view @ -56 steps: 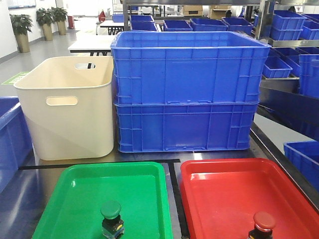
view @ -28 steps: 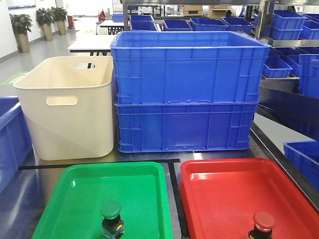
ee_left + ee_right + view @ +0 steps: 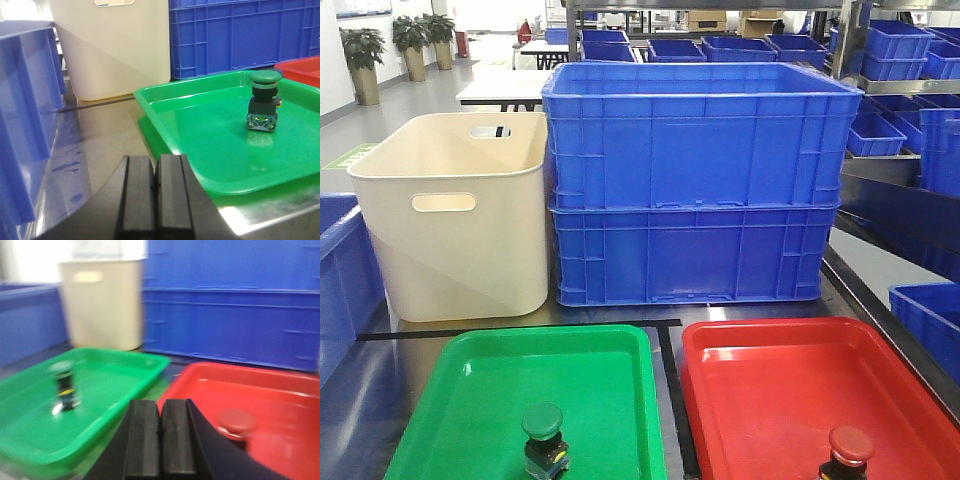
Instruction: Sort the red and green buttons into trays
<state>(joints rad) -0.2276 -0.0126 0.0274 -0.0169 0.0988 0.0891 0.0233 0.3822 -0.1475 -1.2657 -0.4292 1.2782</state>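
Observation:
The green button (image 3: 543, 436) stands upright in the green tray (image 3: 480, 400); it also shows in the left wrist view (image 3: 264, 100) and in the right wrist view (image 3: 64, 385). The red button (image 3: 848, 452) stands in the red tray (image 3: 770, 380), and shows blurred in the right wrist view (image 3: 237, 423). My left gripper (image 3: 155, 172) is shut and empty, low over the table, left of the green tray (image 3: 200, 130). My right gripper (image 3: 161, 415) is shut and empty, near the gap between the green tray (image 3: 30, 430) and the red tray (image 3: 280, 405). Neither gripper shows in the front view.
Two stacked blue crates (image 3: 690, 180) and a tall cream bin (image 3: 460, 220) stand behind the trays. Another blue crate (image 3: 25, 125) stands at the far left. A black tape line (image 3: 670, 390) runs between the trays. Shelves of blue crates (image 3: 910, 90) stand at right.
The trays and the green button have not moved. The red button sits in the same place in the front view as half a second ago.

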